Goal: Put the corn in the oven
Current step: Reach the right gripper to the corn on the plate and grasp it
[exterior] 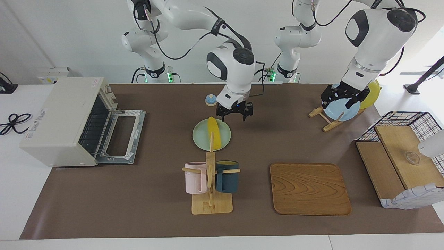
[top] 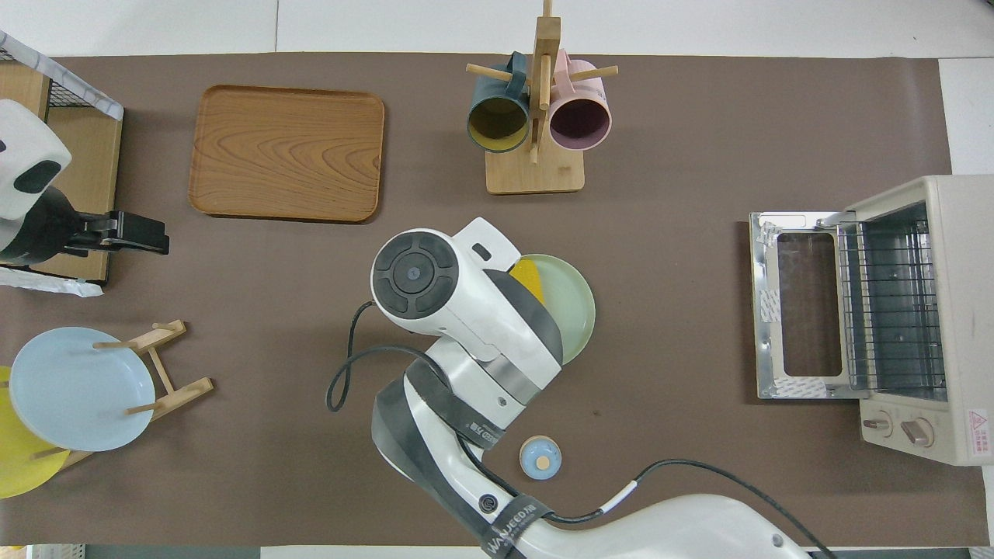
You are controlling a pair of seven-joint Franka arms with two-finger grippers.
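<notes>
- My right claw (exterior: 235,113) hangs open over the near rim of the green plate (exterior: 200,135), mid-worktop.
- The corn (exterior: 215,133) lies on that plate, just farther from the robots than the claw and lower.
- Its long axis runs roughly near-to-far, so my fingers should close across it.
- My right arm is clearly the closer one. The left claw (exterior: 341,99) waits past the plate rack (exterior: 321,116) at the left arm's end, fingers spread, gripping nothing.
- The oven (exterior: 59,121) sits at the right arm's end, door (exterior: 121,137) dropped open, rack bare.
- Count: one corn, one oven, two mugs (exterior: 196,177) on the mug tree (exterior: 210,194), one wooden tray (exterior: 308,189), one blue plate (exterior: 341,109) and one yellow plate (exterior: 371,93) on the rack, one small blue bell (exterior: 210,100).
- The basket shelf (exterior: 399,152) stands past the rack.
</notes>
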